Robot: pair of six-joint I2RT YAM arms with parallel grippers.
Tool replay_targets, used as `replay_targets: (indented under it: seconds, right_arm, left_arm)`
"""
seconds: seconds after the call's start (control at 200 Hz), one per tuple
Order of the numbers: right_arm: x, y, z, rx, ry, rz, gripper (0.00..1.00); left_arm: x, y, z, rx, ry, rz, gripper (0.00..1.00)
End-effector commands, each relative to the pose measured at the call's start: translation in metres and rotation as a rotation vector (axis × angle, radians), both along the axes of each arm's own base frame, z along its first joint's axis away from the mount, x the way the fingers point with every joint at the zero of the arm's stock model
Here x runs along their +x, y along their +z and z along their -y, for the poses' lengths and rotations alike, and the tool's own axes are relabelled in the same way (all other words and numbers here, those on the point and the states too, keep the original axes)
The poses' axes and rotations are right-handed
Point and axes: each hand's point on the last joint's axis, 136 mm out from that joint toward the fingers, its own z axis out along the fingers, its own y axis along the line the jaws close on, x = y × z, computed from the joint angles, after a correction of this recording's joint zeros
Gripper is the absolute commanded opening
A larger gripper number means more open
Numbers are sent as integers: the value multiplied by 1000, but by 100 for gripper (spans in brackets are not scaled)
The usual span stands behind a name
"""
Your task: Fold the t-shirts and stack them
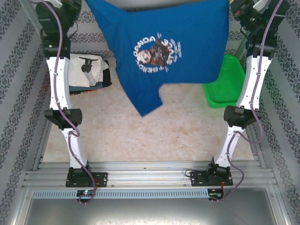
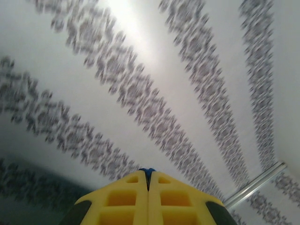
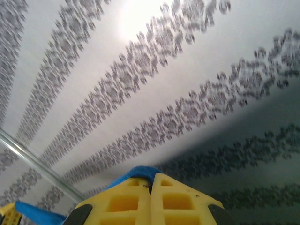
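The blue shirt (image 1: 159, 51) is hanging spread in the air at 12 o'clock of the top view, its upper edge running off the frame between the two raised arms, its round panda print (image 1: 157, 54) and white lettering facing the camera sideways. One sleeve (image 1: 147, 105) is drooping toward 6 o'clock, its tip hanging over the beige surface (image 1: 140, 136). The left tool (image 2: 148, 177) is showing its yellow fingers (image 2: 122, 201) pressed together in its wrist view, pinching a small bit of blue cloth at the tips, with striped patterned wall (image 2: 140, 93) behind, blurred. The right tool (image 3: 150, 183) is likewise pressing its fingers together on a fold of blue shirt, which is bulging out at 11 o'clock of the tips. A stack (image 1: 91, 72) of folded shirts, white on top with dark ones under it, is lying on the surface at 10 o'clock, partly behind the left arm (image 1: 58, 79). The green basket (image 1: 229, 86) is sitting at 2 o'clock, its far-left part hidden by the shirt.
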Motion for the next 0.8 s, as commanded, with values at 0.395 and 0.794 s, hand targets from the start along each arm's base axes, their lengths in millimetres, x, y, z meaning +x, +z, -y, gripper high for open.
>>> replay_targets:
  seconds: [0.395, 0.794]
  right_arm:
    - [-116, 121, -22, -36, 35, 313, 0]
    - [-167, 134, -47, -95, 54, 312, 0]
  left_arm:
    - [-123, 124, -23, 64, 88, 376, 0]
    - [-141, 134, -18, 73, 86, 384, 0]
